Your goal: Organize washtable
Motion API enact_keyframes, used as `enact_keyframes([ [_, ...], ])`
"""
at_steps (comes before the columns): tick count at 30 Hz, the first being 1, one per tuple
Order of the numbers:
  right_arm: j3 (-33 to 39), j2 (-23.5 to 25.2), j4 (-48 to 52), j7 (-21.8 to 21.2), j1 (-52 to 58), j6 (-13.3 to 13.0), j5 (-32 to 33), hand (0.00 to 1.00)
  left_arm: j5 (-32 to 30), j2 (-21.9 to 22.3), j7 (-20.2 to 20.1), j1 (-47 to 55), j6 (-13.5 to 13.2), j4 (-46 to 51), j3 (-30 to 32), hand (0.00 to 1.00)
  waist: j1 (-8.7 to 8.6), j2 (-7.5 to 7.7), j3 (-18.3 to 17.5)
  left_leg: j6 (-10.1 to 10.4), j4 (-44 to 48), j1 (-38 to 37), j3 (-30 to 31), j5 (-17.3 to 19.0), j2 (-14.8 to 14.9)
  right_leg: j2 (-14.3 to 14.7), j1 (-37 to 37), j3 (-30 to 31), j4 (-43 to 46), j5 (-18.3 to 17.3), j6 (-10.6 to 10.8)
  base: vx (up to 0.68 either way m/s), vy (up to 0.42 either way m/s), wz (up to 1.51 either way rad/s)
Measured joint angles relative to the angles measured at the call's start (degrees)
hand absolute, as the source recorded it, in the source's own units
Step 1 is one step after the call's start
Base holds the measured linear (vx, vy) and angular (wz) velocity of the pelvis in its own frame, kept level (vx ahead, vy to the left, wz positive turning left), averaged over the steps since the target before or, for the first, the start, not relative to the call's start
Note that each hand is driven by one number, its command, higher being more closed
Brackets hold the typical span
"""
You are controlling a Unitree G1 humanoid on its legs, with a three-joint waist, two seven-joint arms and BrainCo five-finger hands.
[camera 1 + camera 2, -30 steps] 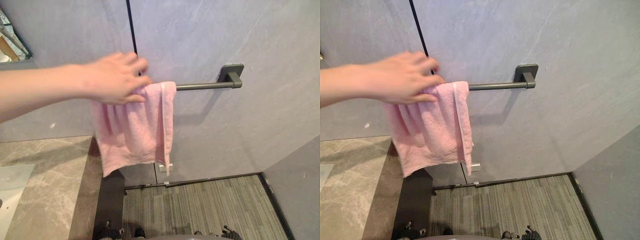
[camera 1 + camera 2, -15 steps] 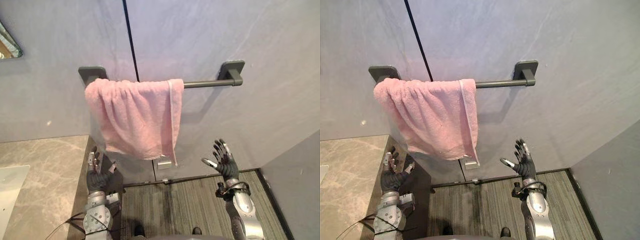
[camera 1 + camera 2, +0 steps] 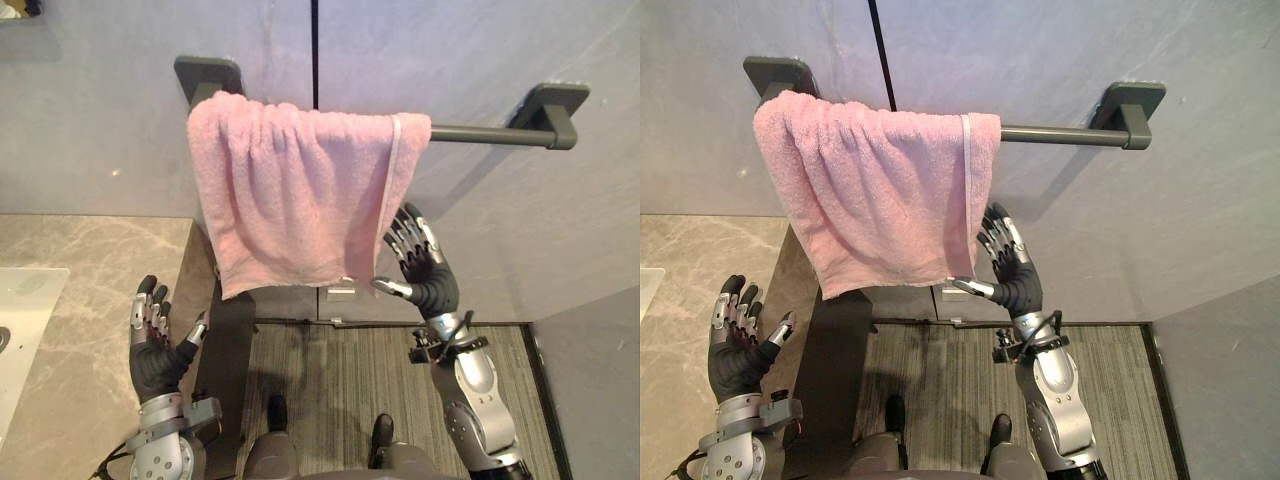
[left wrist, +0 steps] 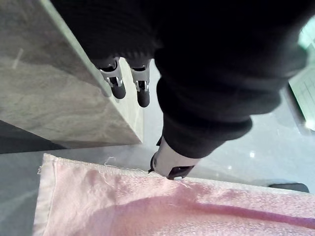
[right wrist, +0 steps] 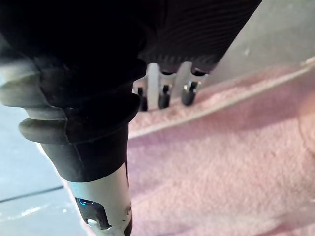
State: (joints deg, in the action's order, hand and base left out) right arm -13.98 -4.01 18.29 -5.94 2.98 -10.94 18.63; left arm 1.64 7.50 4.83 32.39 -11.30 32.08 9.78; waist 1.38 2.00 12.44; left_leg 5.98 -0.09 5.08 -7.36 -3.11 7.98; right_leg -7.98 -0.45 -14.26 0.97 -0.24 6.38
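Towel (image 3: 300, 190), pink, hangs bunched over the wall rail (image 3: 490, 133) beside the worktop (image 3: 90, 300). It looks light and limp, best pinched at the hemmed lower corner. Right hand (image 3: 425, 275) hovers by that hem, fingers spread; left hand (image 3: 155, 360) is open, low. Contact is unclear, and the rear drape is hidden.

A pink terry-cloth towel (image 3: 290, 200), soft and nubby, drapes a matt dark-grey metal towel bar (image 3: 480, 133) on a smooth, faintly veined grey wall (image 3: 90, 110). At lower left, the stone-look counter (image 3: 90, 270) shines glossy; the floor (image 3: 340, 365) at bottom looks ribbed and matt.
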Motion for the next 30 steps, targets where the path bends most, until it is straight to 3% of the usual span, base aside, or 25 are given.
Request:
enact_keyframes([
  [5, -2.8, 0.0, 0.0, 0.8, -3.4, 0.0, 1.1, 0.0, 0.2, -1.1, 0.2, -2.6, 0.2, 4.5, -1.4, 0.0, -0.42, -0.36, 0.3, 0.0, 0.1, 1.2, 0.3, -0.1, -0.2, -0.2, -1.1, -0.4, 0.2, 0.0, 0.0, 0.0, 0.0, 0.05],
  [12, -4.2, 0.1, -1.5, 1.4, -14.0, -0.1, 1.7, 0.0, 1.1, -9.5, 1.5, -22.9, 0.1, 4.4, -2.9, 0.0, -0.9, -1.21, 1.1, 0.2, -5.1, 3.0, 0.4, -4.0, -0.2, 0.0, -5.9, -0.9, 1.4, 0.1, -0.2, -0.01, -0.002, 0.0],
  [18, -4.1, 0.5, -3.6, 3.8, -18.5, -0.1, 1.6, 0.0, 3.0, -13.2, 2.9, -30.8, 0.1, 3.4, -4.3, 0.0, -0.94, -1.56, 1.5, 0.1, -5.2, 4.3, -0.4, -4.1, -0.4, -0.2, -8.0, 0.1, 1.8, 0.1, -0.3, 0.02, 0.008, -0.07],
  [19, -4.1, 0.5, -3.6, 4.1, -18.8, -0.1, 1.6, 1.0, 3.6, -13.4, 2.9, -31.2, 0.1, 3.2, -4.8, 1.0, -0.93, -1.71, 1.6, 0.1, -5.2, 4.3, -0.5, -4.1, -0.4, -0.2, -8.0, 0.1, 1.8, 0.1, -0.3, 0.02, 0.001, -0.04],
  [24, -4.2, 0.5, -3.9, 5.1, -19.9, -0.2, 1.5, 1.0, 10.2, -13.8, 2.5, -31.3, -0.1, 3.0, -6.1, 1.0, -1.06, -2.47, 2.3, 0.1, -5.2, 5.5, -0.8, -4.1, -0.3, -0.2, -9.4, 0.3, 1.8, 0.2, -0.4, 0.0, 0.001, -0.02],
  [30, -3.9, 0.5, -4.1, 7.0, -20.4, -0.2, 1.5, 1.0, 12.4, -14.9, 2.7, -32.3, -0.3, 3.0, -7.3, 1.0, -1.85, -2.49, 2.3, 0.1, -5.2, 6.1, -0.8, -4.1, -0.4, -0.2, -9.9, 0.3, 1.8, 0.2, -0.4, 0.0, 0.0, 0.0],
])
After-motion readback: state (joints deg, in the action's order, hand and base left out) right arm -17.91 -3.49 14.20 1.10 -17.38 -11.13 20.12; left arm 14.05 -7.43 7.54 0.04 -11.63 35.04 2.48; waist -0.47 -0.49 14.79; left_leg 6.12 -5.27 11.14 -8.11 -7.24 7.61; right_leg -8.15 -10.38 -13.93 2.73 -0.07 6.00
